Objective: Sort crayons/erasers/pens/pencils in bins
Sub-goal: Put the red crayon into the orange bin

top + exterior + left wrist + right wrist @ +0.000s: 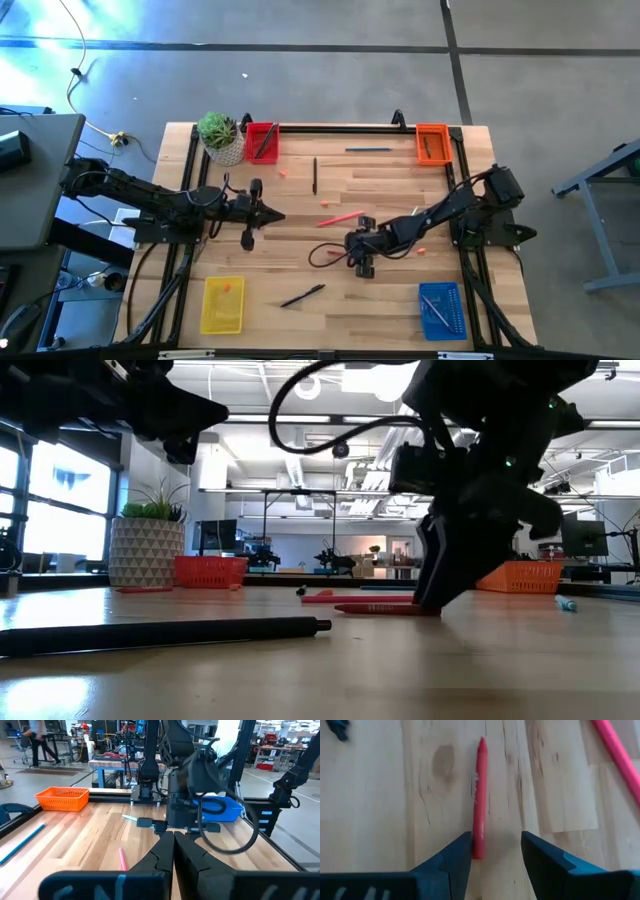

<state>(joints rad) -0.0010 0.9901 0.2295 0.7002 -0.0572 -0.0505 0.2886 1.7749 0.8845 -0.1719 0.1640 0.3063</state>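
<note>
A red crayon (480, 795) lies flat on the wooden table; it also shows in the low view (385, 609). My right gripper (495, 852) is open and points down at mid-table (360, 250). Its fingers stand on either side of the crayon's near end, with their tips at the tabletop (440, 598). My left gripper (173, 847) is shut and empty, above the table's left middle (270, 214). The red bin (262, 141), orange bin (432, 143), yellow bin (222, 304) and blue bin (441, 310) stand at the table's corners. My right gripper has one finger (457, 852) close beside the crayon's near end (478, 851); I cannot tell whether it touches. The other finger stands clear of the crayon. The fingers come from above, and the crayon runs along the gap, flat on the table.
A long pink-red stick (340, 218) lies just beyond the right gripper. Black pens lie near the front (303, 295) and toward the back (314, 175). A blue pencil (368, 149) lies at the far edge. A potted plant (220, 137) stands beside the red bin.
</note>
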